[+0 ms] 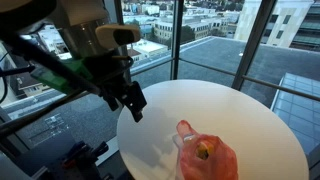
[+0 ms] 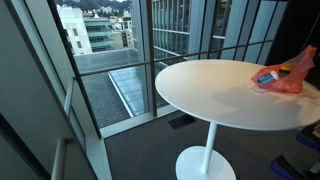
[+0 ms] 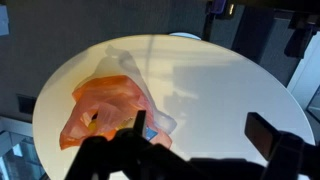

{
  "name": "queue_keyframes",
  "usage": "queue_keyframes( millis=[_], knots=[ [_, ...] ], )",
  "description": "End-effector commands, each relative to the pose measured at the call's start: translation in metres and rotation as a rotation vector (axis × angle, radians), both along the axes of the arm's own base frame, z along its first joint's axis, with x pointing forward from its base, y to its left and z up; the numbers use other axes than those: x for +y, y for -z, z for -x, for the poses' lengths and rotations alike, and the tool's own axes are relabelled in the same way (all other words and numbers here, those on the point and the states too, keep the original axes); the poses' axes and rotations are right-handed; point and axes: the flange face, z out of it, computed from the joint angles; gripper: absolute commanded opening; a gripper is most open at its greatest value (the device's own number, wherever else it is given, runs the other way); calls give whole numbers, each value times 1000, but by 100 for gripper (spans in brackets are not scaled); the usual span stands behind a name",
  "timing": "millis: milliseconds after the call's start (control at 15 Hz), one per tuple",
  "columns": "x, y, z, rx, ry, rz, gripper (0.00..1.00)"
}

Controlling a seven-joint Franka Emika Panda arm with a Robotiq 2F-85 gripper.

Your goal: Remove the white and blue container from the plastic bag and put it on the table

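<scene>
A translucent orange-pink plastic bag (image 1: 207,156) lies on the round white table (image 1: 250,110). It also shows in the other exterior view (image 2: 283,76) and in the wrist view (image 3: 105,108). Something white and blue, the container (image 2: 266,75), shows through the bag, with a blue patch near the bag's edge in the wrist view (image 3: 147,131). My gripper (image 1: 133,106) hangs above the table's edge, apart from the bag. In the wrist view its jaws (image 3: 205,130) are spread wide and hold nothing.
The table stands on a white pedestal (image 2: 206,150) beside floor-to-ceiling windows with metal mullions (image 2: 143,55). City buildings lie outside. The arm's base and cables (image 1: 40,70) stand next to the table's edge.
</scene>
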Motion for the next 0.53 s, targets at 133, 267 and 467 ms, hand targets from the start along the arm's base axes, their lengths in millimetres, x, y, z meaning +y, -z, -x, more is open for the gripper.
queue_keyframes(
  millis=[133,267,467],
  knots=[
    [0,3,0,11,0,-3,100],
    [0,3,-1,12,0,-3,100],
    [-1,-3,-5,4,5,1,100]
  ],
)
